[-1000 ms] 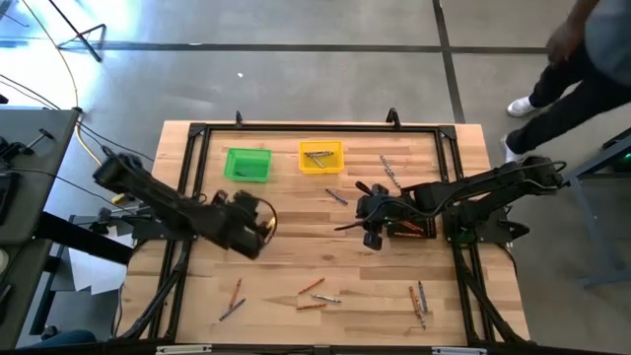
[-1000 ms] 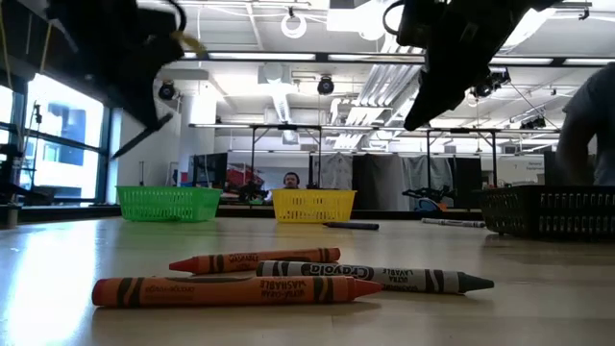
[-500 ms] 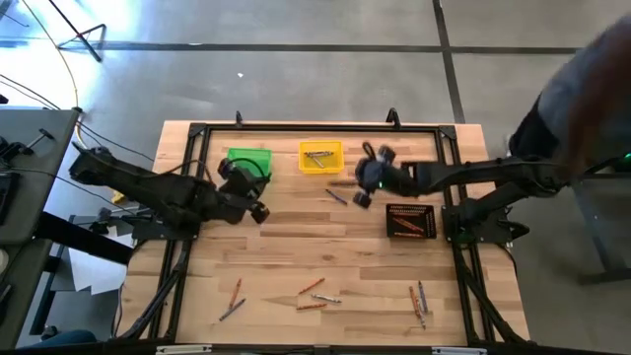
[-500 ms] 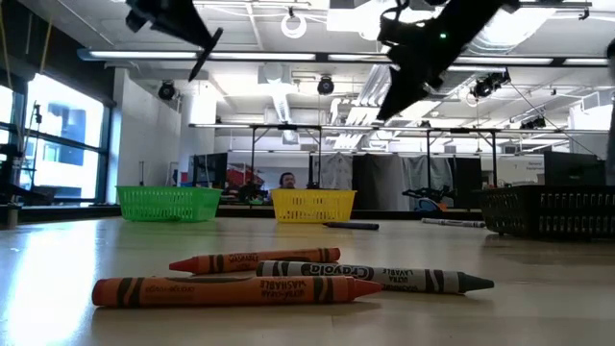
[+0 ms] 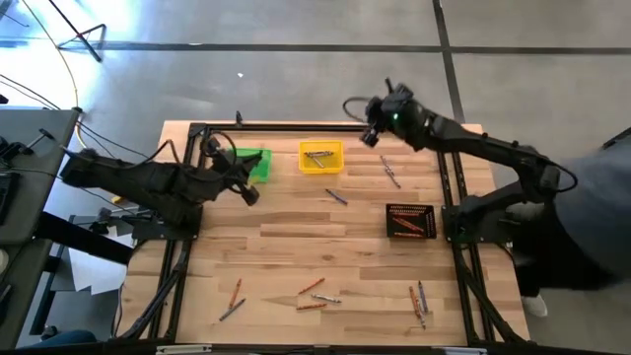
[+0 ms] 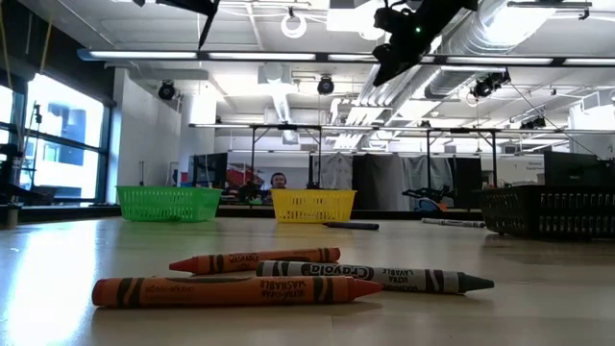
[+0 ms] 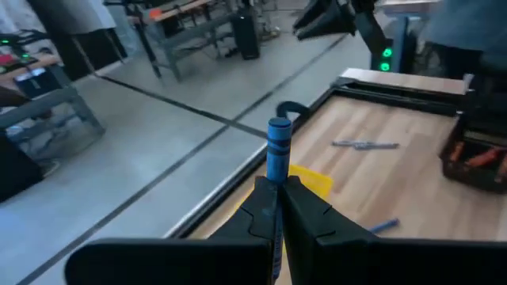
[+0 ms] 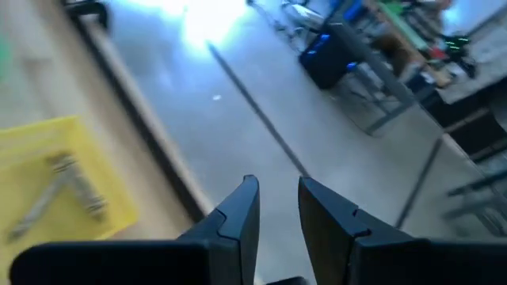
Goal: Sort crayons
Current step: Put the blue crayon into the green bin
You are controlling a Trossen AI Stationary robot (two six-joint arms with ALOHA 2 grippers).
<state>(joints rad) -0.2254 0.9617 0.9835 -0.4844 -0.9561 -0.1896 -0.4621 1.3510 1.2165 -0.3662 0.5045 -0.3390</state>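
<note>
We see the left gripper (image 7: 277,194) clamped on a blue crayon (image 7: 277,150), which stands up between its closed fingers (image 7: 257,210); in the high view this gripper (image 5: 212,148) hangs just beside the green bin (image 5: 251,164), with the yellow bin (image 5: 320,156) farther off on the side away from its arm. The right gripper (image 8: 277,198) holds nothing, its fingers (image 8: 238,214) slightly parted; it is raised near the table's far edge (image 5: 325,126), and the yellow bin (image 8: 47,186), holding grey crayons (image 8: 67,186), lies below and beside it. Loose crayons (image 5: 315,294) lie well apart from both grippers near the front edge; three (image 6: 288,274) show close in the low view. A black bin (image 5: 410,221) sits near the right arm's base.
</note>
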